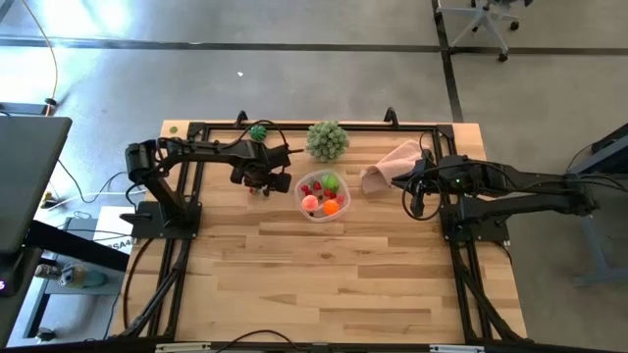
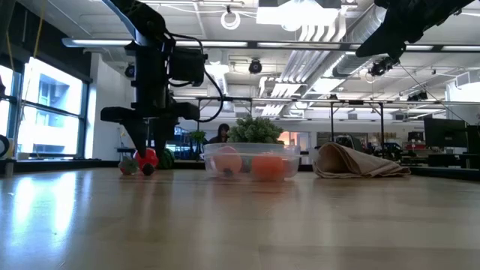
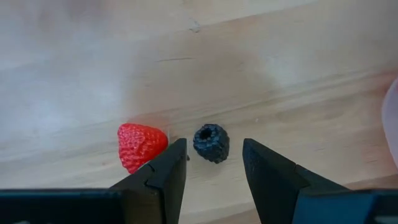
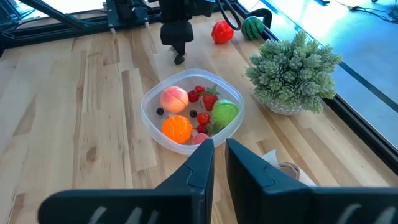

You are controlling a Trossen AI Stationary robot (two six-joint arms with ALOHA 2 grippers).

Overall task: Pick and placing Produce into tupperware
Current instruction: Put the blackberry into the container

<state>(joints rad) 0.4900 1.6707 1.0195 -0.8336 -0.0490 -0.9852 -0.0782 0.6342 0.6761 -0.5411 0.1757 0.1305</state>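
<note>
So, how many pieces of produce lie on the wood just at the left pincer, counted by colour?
Red strawberry: 1
Dark berry: 1
Total: 2

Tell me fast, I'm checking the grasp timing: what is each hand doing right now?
Left hand: open, down at the table, straddling a small dark berry, not gripping it.
Right hand: shut, empty, raised by the pink cloth.
</note>
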